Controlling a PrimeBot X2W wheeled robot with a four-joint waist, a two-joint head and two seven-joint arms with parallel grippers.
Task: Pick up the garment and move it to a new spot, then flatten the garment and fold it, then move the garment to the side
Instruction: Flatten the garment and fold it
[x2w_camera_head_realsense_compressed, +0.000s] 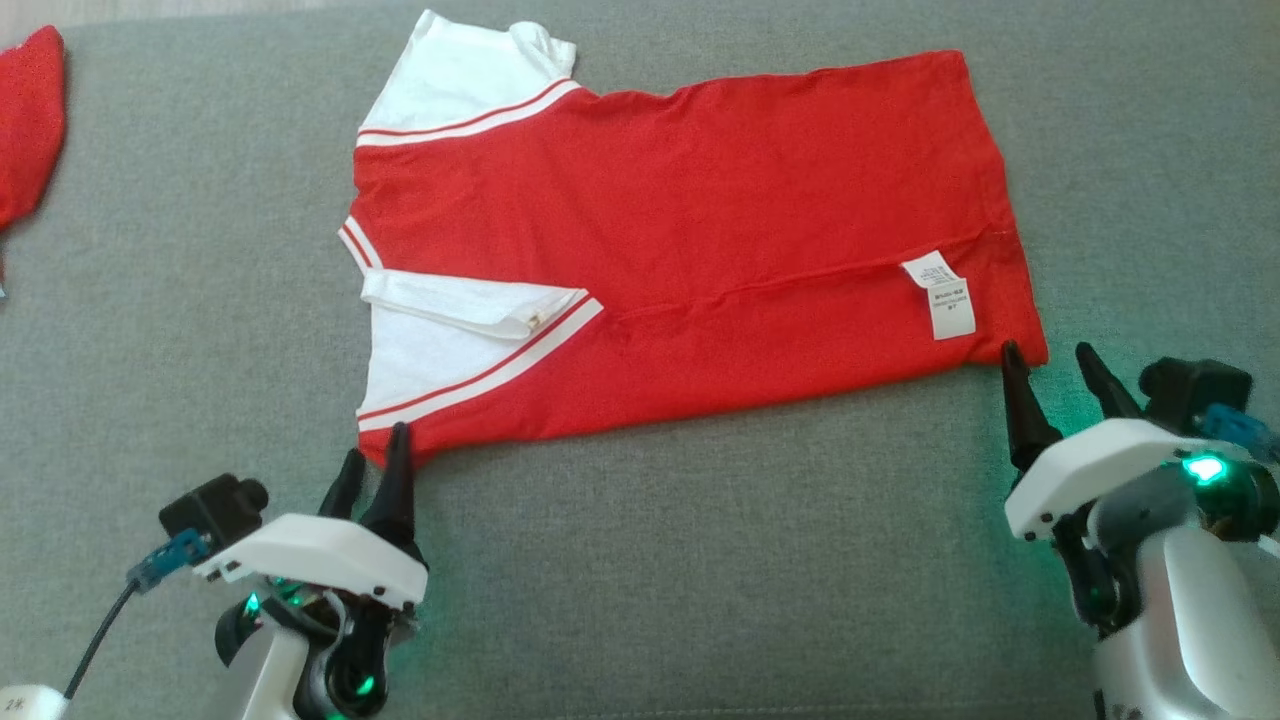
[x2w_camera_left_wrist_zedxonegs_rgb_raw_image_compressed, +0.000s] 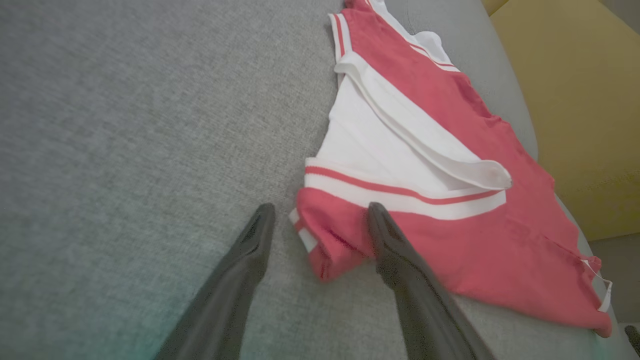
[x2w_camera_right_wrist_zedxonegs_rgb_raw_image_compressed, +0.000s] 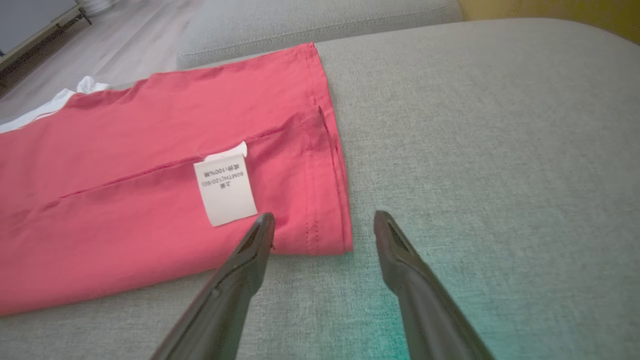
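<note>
A red garment (x2w_camera_head_realsense_compressed: 680, 230) with white sleeves lies spread flat on the grey cushion (x2w_camera_head_realsense_compressed: 700, 560), inside out, with a white label (x2w_camera_head_realsense_compressed: 940, 293) near its right hem. My left gripper (x2w_camera_head_realsense_compressed: 375, 448) stands open at the garment's near left corner. In the left wrist view the rolled red corner (x2w_camera_left_wrist_zedxonegs_rgb_raw_image_compressed: 325, 250) lies between the fingers of the left gripper (x2w_camera_left_wrist_zedxonegs_rgb_raw_image_compressed: 320, 207). My right gripper (x2w_camera_head_realsense_compressed: 1048, 352) stands open at the near right hem corner. In the right wrist view that hem corner (x2w_camera_right_wrist_zedxonegs_rgb_raw_image_compressed: 320, 235) sits between the tips of the right gripper (x2w_camera_right_wrist_zedxonegs_rgb_raw_image_compressed: 324, 216), just right of the label (x2w_camera_right_wrist_zedxonegs_rgb_raw_image_compressed: 225, 192).
Another red cloth (x2w_camera_head_realsense_compressed: 25, 120) lies at the far left edge of the cushion. A yellow surface (x2w_camera_left_wrist_zedxonegs_rgb_raw_image_compressed: 575, 125) borders the cushion beyond the garment. Pale floor (x2w_camera_right_wrist_zedxonegs_rgb_raw_image_compressed: 125, 40) shows past the cushion's far edge. Bare grey cushion stretches in front of the garment.
</note>
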